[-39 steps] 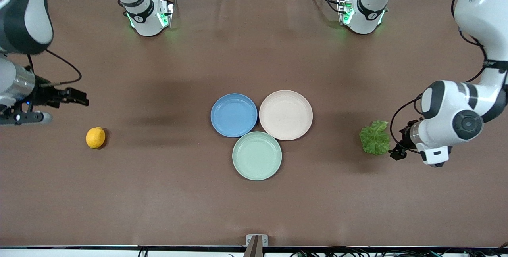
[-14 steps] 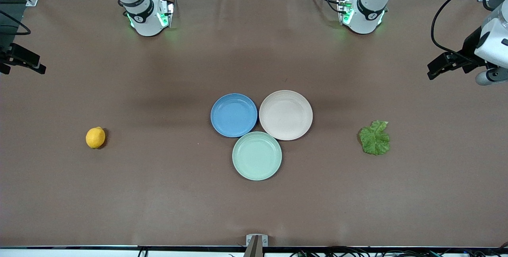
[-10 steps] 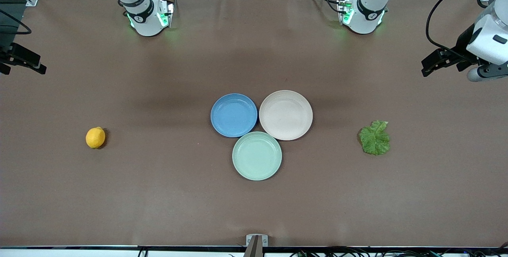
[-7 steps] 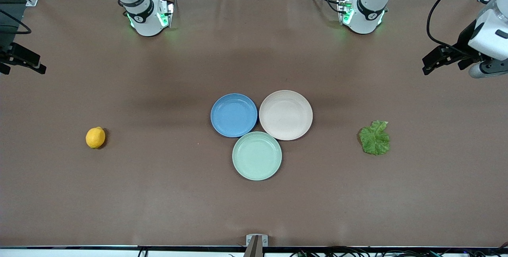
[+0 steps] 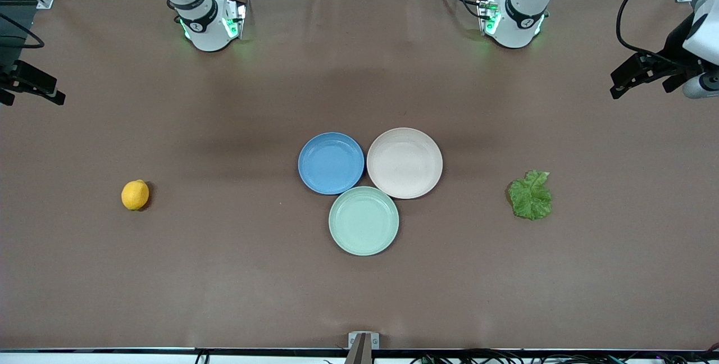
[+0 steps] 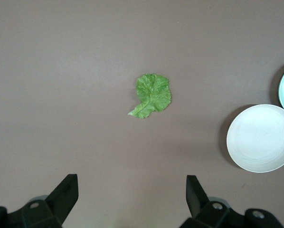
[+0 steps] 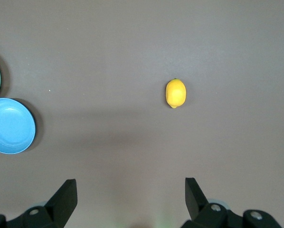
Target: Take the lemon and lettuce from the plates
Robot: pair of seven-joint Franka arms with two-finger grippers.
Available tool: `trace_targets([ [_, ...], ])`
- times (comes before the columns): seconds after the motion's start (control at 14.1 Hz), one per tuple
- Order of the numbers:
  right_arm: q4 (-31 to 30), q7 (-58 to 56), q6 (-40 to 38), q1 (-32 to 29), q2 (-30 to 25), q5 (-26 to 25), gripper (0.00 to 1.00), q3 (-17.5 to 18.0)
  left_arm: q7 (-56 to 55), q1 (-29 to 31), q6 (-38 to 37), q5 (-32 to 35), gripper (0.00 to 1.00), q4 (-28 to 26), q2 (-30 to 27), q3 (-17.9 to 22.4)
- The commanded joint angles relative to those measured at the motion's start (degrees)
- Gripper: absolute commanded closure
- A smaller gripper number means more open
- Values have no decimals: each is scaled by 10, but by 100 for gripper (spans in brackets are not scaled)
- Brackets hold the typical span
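The lemon [image 5: 135,195] lies on the bare table toward the right arm's end; it also shows in the right wrist view [image 7: 175,93]. The lettuce [image 5: 531,195] lies flat on the table toward the left arm's end; it also shows in the left wrist view [image 6: 153,94]. The blue plate [image 5: 331,163] and the cream plate [image 5: 404,162] sit empty side by side mid-table. My left gripper [image 5: 618,86] is open and empty, high over the table's left-arm end. My right gripper [image 5: 53,94] is open and empty, high over the right-arm end.
A mint green plate [image 5: 364,221] sits empty, touching both other plates, nearer the front camera. The two arm bases [image 5: 206,18] [image 5: 514,16] stand at the table's edge farthest from the front camera. A small bracket [image 5: 363,341] sits at the near edge.
Both arms have lifted away from the table; the left gripper rose from beside the lettuce and drifted toward the table's end. The lemon, lettuce and plates have not moved.
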Motion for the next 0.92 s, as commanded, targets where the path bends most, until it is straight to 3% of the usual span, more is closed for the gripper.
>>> trace_targets([
  [0.0,-14,1,5,0,-17,-9,0,3,12,2,-12,-9,0,28,18,1],
  [0.85,-7,2,5,31,-15,-27,0,2,4,-3,-41,-20,0,29,16,-5],
])
